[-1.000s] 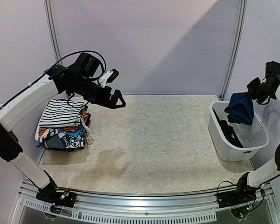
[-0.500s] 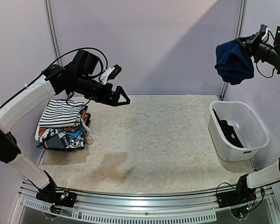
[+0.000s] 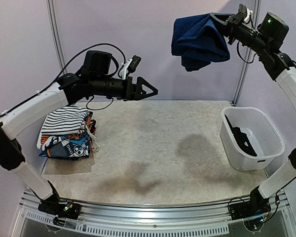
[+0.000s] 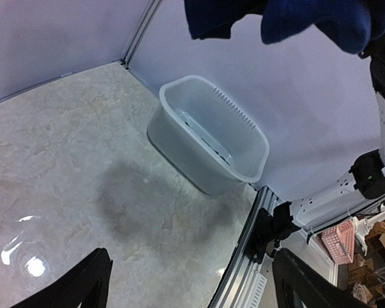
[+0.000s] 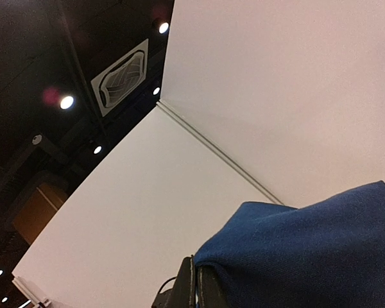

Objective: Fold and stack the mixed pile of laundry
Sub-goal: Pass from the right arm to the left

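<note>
A navy blue garment [image 3: 200, 42] hangs bunched high in the air above the table's right half, and my right gripper [image 3: 218, 19] is shut on its top edge. The right wrist view shows the same blue cloth [image 5: 321, 250] pinched between the closed fingers [image 5: 197, 282]. My left gripper [image 3: 150, 91] reaches out over the table's back centre, open, with nothing between its fingers [image 4: 83, 285]. At the left lies a folded stack: a black-and-white striped piece [image 3: 64, 121] on top of a blue cartoon-print piece [image 3: 69, 145]. A black garment [image 3: 241, 138] lies inside the tub.
A white plastic tub [image 3: 276, 143] stands at the table's right edge, also seen in the left wrist view [image 4: 205, 135]. Purple walls close the back and sides. A metal rail [image 3: 148, 217] runs along the near edge.
The right arm has lifted the navy garment from just above the tub, up and to the left. The left arm has stretched to the right and risen, its jaws slightly narrower.
</note>
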{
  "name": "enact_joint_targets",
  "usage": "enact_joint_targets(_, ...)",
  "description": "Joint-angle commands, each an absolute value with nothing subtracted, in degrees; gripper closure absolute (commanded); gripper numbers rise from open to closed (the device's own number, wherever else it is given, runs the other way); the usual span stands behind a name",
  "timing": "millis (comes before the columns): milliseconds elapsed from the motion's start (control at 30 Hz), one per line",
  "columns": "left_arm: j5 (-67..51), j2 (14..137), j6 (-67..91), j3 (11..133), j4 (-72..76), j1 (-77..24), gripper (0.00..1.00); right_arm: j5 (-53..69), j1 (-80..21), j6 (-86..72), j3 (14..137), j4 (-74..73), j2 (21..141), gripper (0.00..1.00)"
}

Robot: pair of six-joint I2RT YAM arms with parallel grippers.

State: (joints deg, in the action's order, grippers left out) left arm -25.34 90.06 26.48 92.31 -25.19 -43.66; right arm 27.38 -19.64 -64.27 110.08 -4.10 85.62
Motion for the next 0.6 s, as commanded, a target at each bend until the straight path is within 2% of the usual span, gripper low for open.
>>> enact_joint_targets(0, -28.45, 94.97, 31.22, 94.44, -15.46, -44.21, 0.12, 27.29, -23.43, -67.96, 111.96, 3.66, 86.6, 1.0)
enact_joint_targets(400, -24.77, 100.78, 32.47, 94.39, 0.88, -46.21, 0.19, 24.96, -30.71, -71.16, 113.03, 6.2, 89.29, 1.0)
enact_joint_targets(567, -21.75, 102.11, 30.7, 93.29, 7.01, -47.75, 0.19, 24.05, -31.7, -72.48, 113.19, 6.94, 89.59, 1.0)
